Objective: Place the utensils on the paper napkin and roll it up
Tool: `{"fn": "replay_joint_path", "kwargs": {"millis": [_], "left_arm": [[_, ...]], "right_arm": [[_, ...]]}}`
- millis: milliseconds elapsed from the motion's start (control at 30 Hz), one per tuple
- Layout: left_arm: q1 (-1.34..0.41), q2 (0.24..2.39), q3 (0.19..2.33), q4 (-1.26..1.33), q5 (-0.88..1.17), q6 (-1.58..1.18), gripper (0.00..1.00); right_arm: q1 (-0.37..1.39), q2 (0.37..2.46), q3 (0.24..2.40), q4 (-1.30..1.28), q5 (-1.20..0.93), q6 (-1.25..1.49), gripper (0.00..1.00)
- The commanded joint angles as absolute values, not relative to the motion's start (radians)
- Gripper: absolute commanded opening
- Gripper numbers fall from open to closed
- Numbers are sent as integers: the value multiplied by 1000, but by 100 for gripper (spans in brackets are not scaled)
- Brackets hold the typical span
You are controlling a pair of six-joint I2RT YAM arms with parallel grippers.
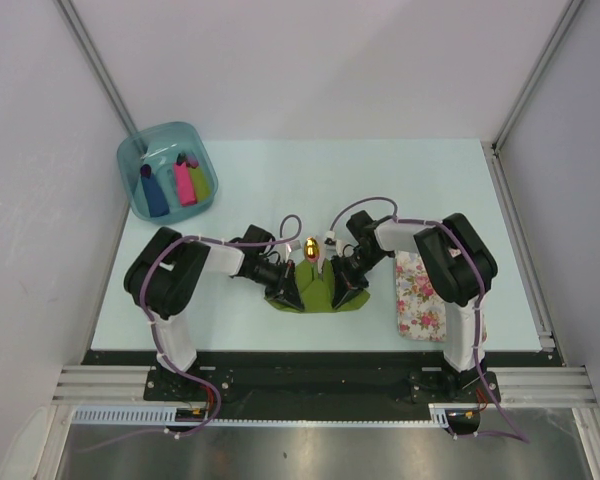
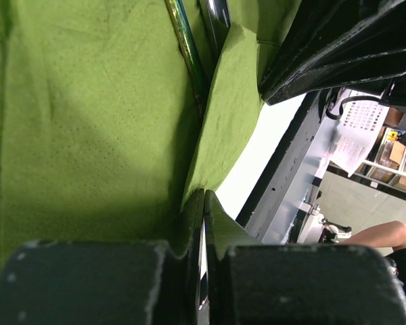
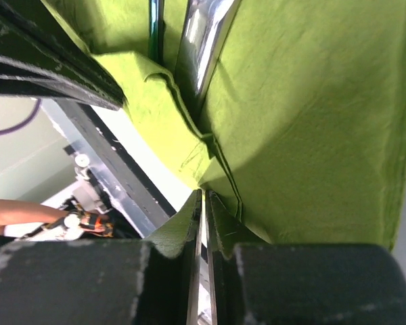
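The olive-green paper napkin [image 1: 317, 293] lies bunched at the table's near middle, folded up around the utensils [image 1: 311, 247], whose shiny head sticks out at its far edge. My left gripper [image 1: 288, 291] is at the napkin's left side and my right gripper [image 1: 345, 289] at its right. In the left wrist view the left gripper [image 2: 204, 198] is shut on a fold of the napkin [image 2: 88, 122], and thin utensil handles [image 2: 187, 51] lie in the crease. In the right wrist view the right gripper [image 3: 204, 195] is shut on the napkin's [image 3: 304, 122] edge beside a shiny utensil [image 3: 204, 47].
A teal basin [image 1: 135, 158] at the back left holds blue, pink and lime rolls. A white floral mat [image 1: 418, 296] lies to the right under my right arm. The table's near edge and a black rail run in front of the napkin.
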State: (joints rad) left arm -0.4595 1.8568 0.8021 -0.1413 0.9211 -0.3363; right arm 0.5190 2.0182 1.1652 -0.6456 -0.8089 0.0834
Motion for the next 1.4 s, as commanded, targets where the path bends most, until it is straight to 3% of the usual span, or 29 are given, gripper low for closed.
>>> {"fn": "replay_joint_path", "kwargs": {"millis": [0,433,833,1167,1367], "left_arm": [[-448,1853,772,-155,850,-316,3],[-448,1848,761,-133,848,-334,0],[-448,1812,732,-66,870,-363,0],[-448,1810,718,-38,864,-371,0],[-448,1818,727,-43,865,-373,0]], "right_arm": [[515,1984,1155,-701,-666,2,11],[477,1924,1104,-778,-644,-57,15],[456,1836,1175,-635,-885,93,23],[503,1985,1195,-630,-751,74,20],[463,1942,1184,-663,-687,49,21]]}}
